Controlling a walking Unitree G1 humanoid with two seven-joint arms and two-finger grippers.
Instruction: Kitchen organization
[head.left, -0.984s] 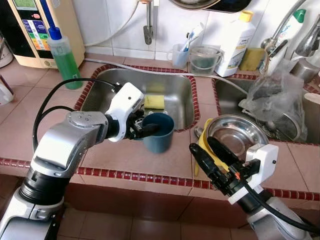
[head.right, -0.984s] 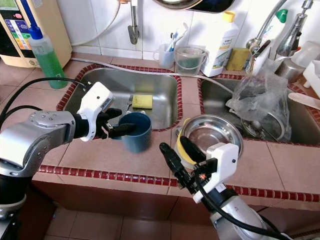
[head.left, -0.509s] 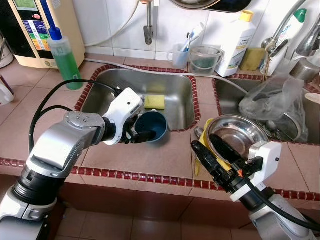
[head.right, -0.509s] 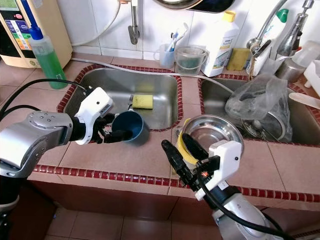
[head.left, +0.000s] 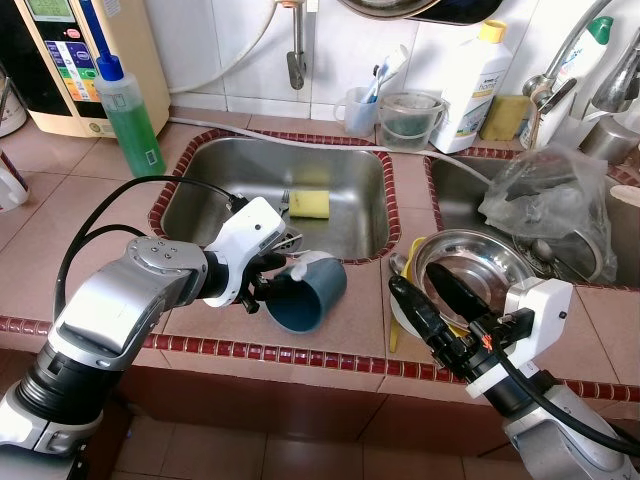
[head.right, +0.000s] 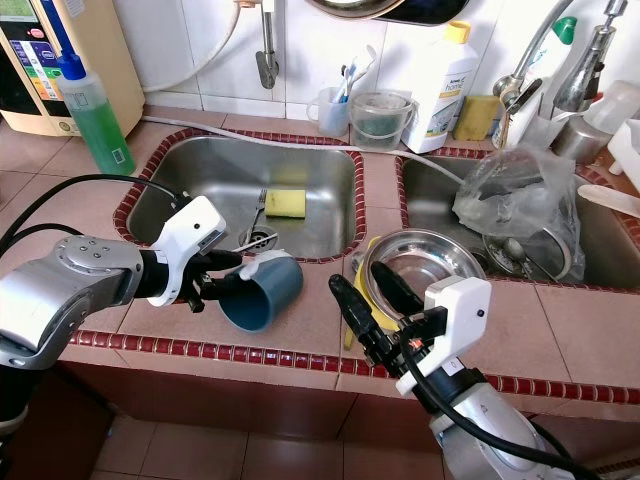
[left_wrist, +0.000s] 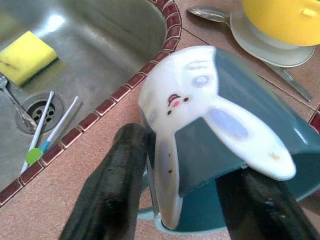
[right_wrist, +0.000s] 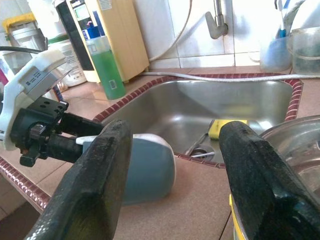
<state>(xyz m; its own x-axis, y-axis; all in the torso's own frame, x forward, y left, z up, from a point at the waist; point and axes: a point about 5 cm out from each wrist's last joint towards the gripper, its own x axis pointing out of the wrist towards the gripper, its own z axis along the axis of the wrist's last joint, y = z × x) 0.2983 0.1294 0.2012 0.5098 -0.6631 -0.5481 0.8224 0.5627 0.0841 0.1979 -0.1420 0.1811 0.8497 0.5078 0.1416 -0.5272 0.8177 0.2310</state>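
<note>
Blue cup (head.left: 308, 291), upright in the left gripper (head.left: 275, 290) a second ago, was then tipped with its mouth up toward the camera and now lies nearly on its side with the mouth turned toward the counter front; a white rabbit-face decoration (left_wrist: 185, 95) now shows on its wall. Left gripper and cup came lower and nearer the counter's front edge, away from the sink rim. Right gripper (head.left: 425, 300) shifted slightly right and up, fingers spread as before.
</note>
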